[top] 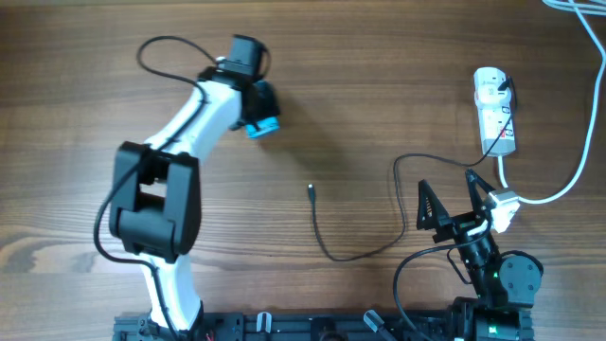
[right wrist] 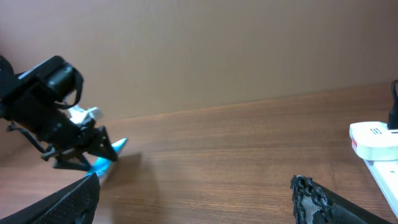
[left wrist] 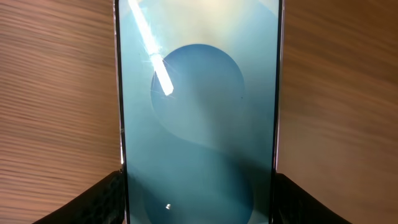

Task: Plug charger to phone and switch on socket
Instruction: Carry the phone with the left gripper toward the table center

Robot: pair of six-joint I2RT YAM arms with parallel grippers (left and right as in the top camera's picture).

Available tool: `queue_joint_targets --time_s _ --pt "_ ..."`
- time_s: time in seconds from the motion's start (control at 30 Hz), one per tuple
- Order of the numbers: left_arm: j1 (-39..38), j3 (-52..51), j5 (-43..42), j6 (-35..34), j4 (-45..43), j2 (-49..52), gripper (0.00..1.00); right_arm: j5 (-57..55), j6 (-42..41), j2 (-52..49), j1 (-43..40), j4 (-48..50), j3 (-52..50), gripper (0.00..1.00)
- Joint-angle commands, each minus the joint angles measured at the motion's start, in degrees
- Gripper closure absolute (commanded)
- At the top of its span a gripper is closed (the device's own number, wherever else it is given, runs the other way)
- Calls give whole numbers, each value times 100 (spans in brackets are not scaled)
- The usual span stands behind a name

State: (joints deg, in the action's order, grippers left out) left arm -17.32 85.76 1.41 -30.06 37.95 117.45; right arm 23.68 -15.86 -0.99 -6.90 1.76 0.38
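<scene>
Table (top: pixel 360 57): brown wood grain; arm bases along the near edge
Left gripper (top: pixel 258 109): reached toward the far edge, left of centre; clamped on the phone, one black textured finger (left wrist: pixel 93 199) against each long side
Phone (left wrist: pixel 199 124): flat slab with a thin pale rim; the teal screen fades to cream at the top, with a darker teal round shape at centre and a second below it; a bright white glare streak crosses the upper left
Phone, position: only a teal corner (top: pixel 262 126) shows under the gripper in the overhead view; from the right wrist it appears tilted (right wrist: pixel 106 163), and contact with the table cannot be told
Charger (top: pixel 355 257): thin black cable lying loose on the table; it dips toward the near edge, rises in a loop right of centre and runs on toward the socket
Plug tip (top: pixel 311 190): small metal end, about mid-table, free of both grippers and well apart from the phone
Right gripper (top: pixel 453 194): near the near right corner; fingers (right wrist: pixel 311 199) spread wide, nothing between them
Socket (top: pixel 494 112): white elongated strip near the far right corner, red marks on top, black plug (top: pixel 505 87) seated at its far end
White cord (top: pixel 568 185): thick, curving from the strip's near end toward the right edge
</scene>
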Motion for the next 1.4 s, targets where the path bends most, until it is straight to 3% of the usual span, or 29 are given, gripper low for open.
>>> queue_joint_targets --time_s 0.0,0.33,0.83,1.03,1.2,1.37 --pt "-435 136 -116 -352 -55 44 47 -57 -72 79 24 13 -11 0" --pt "-1099 131 767 -319 199 50 46 -57 -72 79 24 13 -11 0" --pt "-1154 131 883 -168 140 638 51 -57 -72 79 24 13 -11 0" --pt "-1156 131 1069 -168 131 638 48 -57 -72 79 24 13 -11 0" --pt "-1161 131 1047 -173 219 638 18 -57 -70 79 24 13 -11 0" --pt "-1161 131 907 -192 323 638 2 -57 -72 79 24 13 -11 0"
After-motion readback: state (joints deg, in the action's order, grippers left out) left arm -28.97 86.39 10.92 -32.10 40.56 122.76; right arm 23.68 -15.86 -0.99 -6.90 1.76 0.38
